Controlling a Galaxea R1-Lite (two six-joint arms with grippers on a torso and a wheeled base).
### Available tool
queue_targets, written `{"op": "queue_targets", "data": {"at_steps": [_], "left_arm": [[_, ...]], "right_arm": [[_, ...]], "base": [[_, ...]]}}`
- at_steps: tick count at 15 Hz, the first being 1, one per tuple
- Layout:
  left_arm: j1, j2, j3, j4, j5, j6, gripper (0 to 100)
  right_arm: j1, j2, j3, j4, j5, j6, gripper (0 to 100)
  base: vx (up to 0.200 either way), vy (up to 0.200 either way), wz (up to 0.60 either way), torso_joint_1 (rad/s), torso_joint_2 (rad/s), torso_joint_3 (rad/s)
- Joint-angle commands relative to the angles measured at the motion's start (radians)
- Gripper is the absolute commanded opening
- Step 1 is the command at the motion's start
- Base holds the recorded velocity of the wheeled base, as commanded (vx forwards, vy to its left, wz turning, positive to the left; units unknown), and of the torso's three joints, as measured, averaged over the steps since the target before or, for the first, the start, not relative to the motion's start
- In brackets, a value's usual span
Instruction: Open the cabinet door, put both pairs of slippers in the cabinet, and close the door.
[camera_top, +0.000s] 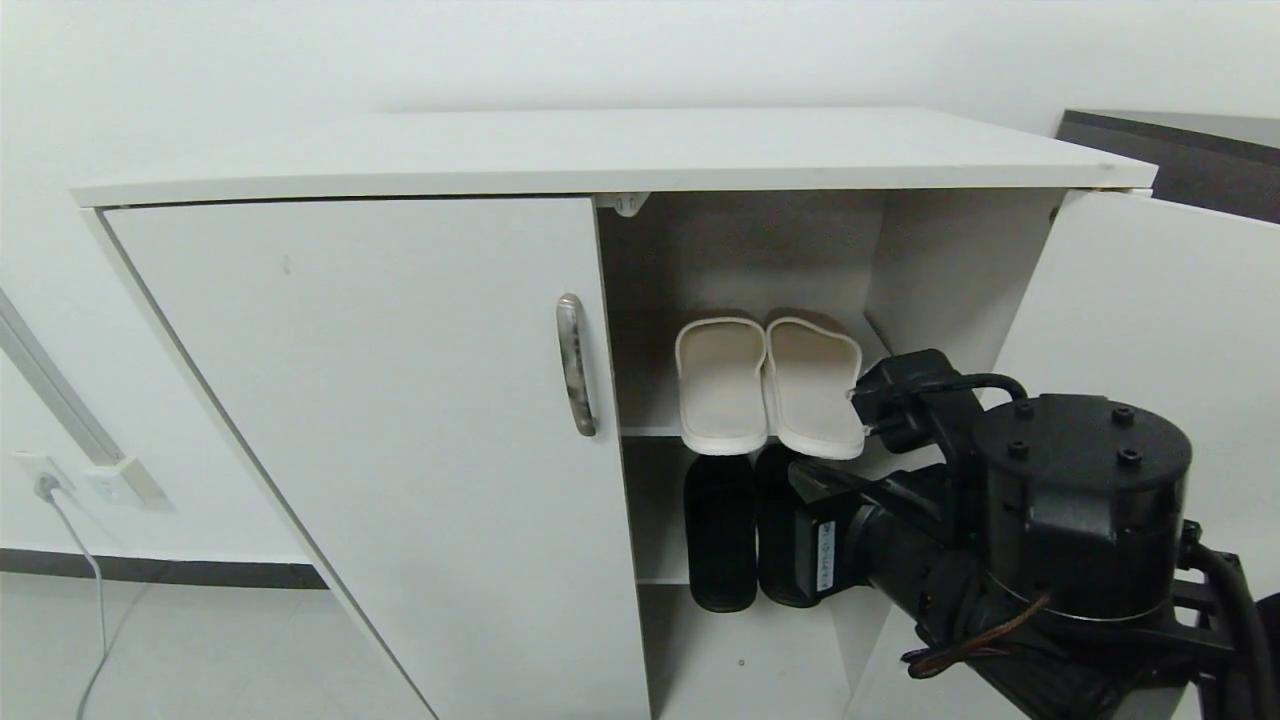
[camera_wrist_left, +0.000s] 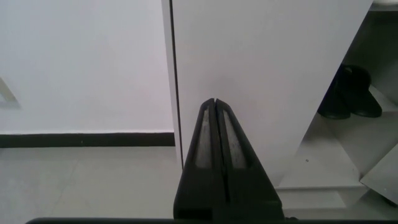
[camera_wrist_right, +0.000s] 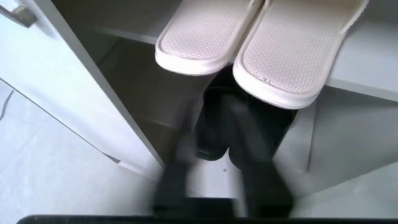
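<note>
Head view has both pairs inside the cabinet (camera_top: 600, 150), white slippers (camera_top: 765, 385) overhanging its upper shelf (camera_top: 648, 432), black slippers (camera_top: 720, 530) beneath, my right gripper (camera_wrist_right: 214, 130) nearly shut before them, and swinging its open door (camera_top: 1150, 320) shut could catch those jutting heels.

The white cabinet (camera_top: 600, 150) has two doors. The left door (camera_top: 380, 400) is shut, with a metal handle (camera_top: 573, 365) upright at its 3 o'clock edge. The right door (camera_top: 1150, 310) stands swung open, at 3 o'clock from the exposed compartment. On the upper shelf (camera_top: 650, 432) the cream slippers (camera_top: 790, 385) lie side by side and touching, insoles up, with their heels overhanging the front edge. The black slippers (camera_top: 722, 530) lie side by side on the next shelf down, at 6 o'clock from the cream pair, heels outward.
</note>
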Motion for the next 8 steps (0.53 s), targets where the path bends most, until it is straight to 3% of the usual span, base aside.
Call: {"op": "queue_targets", "data": {"at_steps": [1, 4, 8], "left_arm": [[0.000, -0.002, 0.000, 0.000, 0.001, -0.002, 0], [0.000, 0.000, 0.000, 0.000, 0.000, 0.000, 0], [0.000, -0.002, 0.000, 0.000, 0.000, 0.000, 0]], "right_arm": [[0.000, 0.015, 0.005, 0.000, 0.001, 0.000, 0], [0.002, 0.015, 0.007, 0.000, 0.001, 0.000, 0], [0.006, 0.023, 0.019, 0.000, 0.001, 0.000, 0]], "base": [[0.000, 0.000, 0.00, 0.000, 0.00, 0.000], [0.000, 0.000, 0.00, 0.000, 0.00, 0.000], [-0.200, 0.000, 0.00, 0.002, 0.00, 0.000]]}}
